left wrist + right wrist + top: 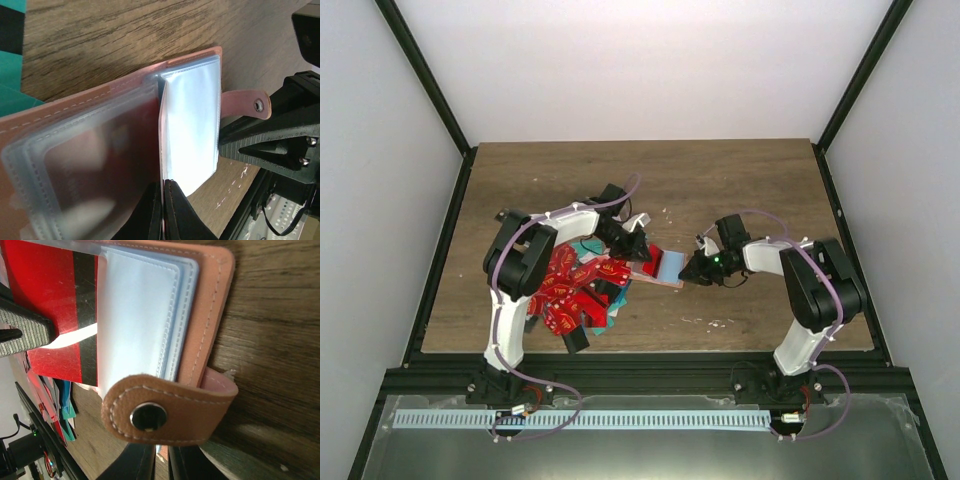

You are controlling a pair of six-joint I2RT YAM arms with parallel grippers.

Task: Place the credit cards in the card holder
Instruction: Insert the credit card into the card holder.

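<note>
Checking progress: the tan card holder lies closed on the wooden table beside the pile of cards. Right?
Not quite. The card holder is open, not closed: the right wrist view shows its clear sleeves spread and strap unsnapped. It does lie on the wooden table beside the card pile.

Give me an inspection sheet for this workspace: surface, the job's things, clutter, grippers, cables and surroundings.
surface: brown wooden table, with a few pale specks near the front.
job's things: card holder lies open between the arms, clear sleeves showing, strap unfastened. A red card is at one sleeve's opening. The other credit cards are heaped by the left arm, mostly red, some teal.
clutter: nothing seen.
grippers: left gripper is shut on the red card. Right gripper appears closed on the holder's strap-side edge.
cables: purple cable along each arm, looped at the bases.
surroundings: white walls, black frame, metal tray in front.
</note>
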